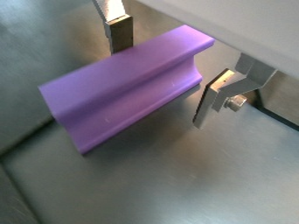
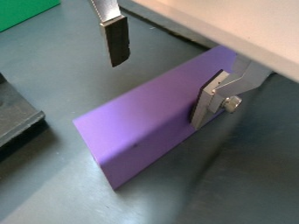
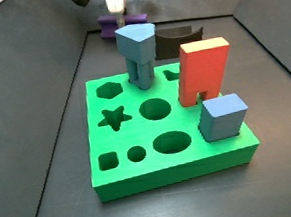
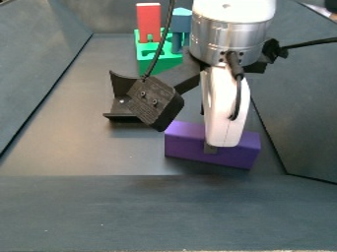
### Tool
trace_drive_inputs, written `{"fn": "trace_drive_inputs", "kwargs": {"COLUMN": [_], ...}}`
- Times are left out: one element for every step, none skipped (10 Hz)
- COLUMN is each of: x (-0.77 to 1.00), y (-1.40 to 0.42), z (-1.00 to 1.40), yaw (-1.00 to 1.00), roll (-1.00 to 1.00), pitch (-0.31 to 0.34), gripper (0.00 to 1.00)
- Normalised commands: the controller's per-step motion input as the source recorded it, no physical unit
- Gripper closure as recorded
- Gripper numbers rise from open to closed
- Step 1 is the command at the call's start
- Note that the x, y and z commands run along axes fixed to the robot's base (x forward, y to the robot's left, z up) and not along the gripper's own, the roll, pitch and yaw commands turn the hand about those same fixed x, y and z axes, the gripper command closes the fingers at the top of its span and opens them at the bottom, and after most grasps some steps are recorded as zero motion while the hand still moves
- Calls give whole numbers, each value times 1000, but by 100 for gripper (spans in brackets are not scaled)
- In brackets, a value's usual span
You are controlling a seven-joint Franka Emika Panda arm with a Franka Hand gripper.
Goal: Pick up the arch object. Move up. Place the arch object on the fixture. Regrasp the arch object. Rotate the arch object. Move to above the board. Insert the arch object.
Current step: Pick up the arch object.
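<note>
Jaws of the gripper (image 1: 158, 72) stand apart astride one purple arch block (image 1: 128, 87), lying flat lengthwise beside one black scooped fixture (image 4: 138, 98).

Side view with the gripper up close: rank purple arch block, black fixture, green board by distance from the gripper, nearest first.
1. Purple arch block: straddled by the gripper, fingers either side.
2. Black fixture with scooped top: on the floor beside the arch block, behind it.
3. Green board with shaped holes: farthest, at the back.
</note>
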Motion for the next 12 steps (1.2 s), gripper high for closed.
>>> {"fn": "trace_drive_inputs", "kwargs": {"x": [0, -60, -29, -60, 0, 6, 97, 106, 11, 26, 0, 83], "y": [0, 0, 0, 0, 0, 0, 0, 0, 0, 0, 0, 51], "z": [-249, -260, -311, -277, -234, -200, -317, -374, -217, -86, -17, 0], "yaw": [-620, -863, -811, -571, -283, -66, 0, -3, -57, -14, -6, -69], "roll": [0, 0, 0, -96, -93, -73, -96, -66, -20, -7, -10, -43], "pitch": [0, 0, 0, -99, -107, -83, -120, -96, -37, -51, -6, 40], "gripper": [0, 0, 0, 0, 0, 0, 0, 0, 0, 0, 0, 0]}}
